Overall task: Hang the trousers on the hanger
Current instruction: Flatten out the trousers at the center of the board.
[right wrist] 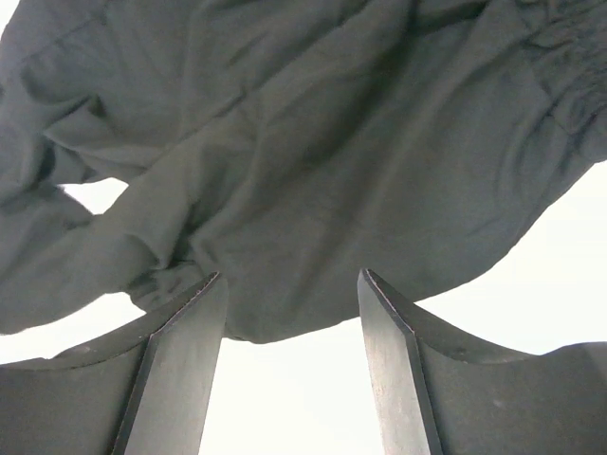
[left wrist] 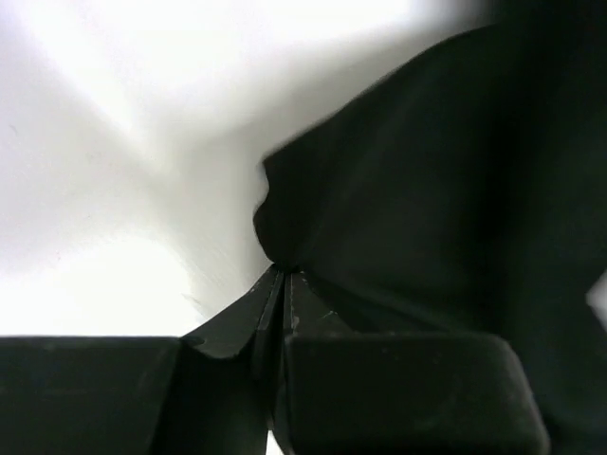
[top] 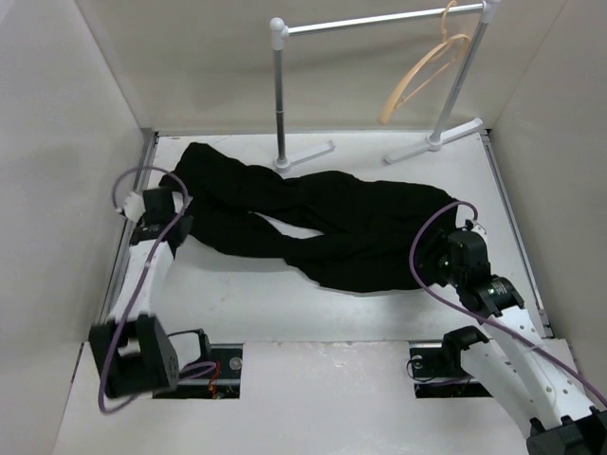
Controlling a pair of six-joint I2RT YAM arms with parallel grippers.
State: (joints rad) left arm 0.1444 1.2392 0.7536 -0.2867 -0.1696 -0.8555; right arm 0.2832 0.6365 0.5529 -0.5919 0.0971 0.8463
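With the left gripper clamped on a leg end of the trousers, sprawled across the table well short of the hanger on the rail, push the part-open right gripper over the fabric edge just ahead and pinch a thick fold before lifting.

Soft, even light fills the overhead view: the table reads bright white, the trousers a near-featureless black with a thin shadow along their near edge. In the left wrist view the table left of the trousers glares out, and fabric and left tool blur darkly. The right wrist view is sharper, folds legible.
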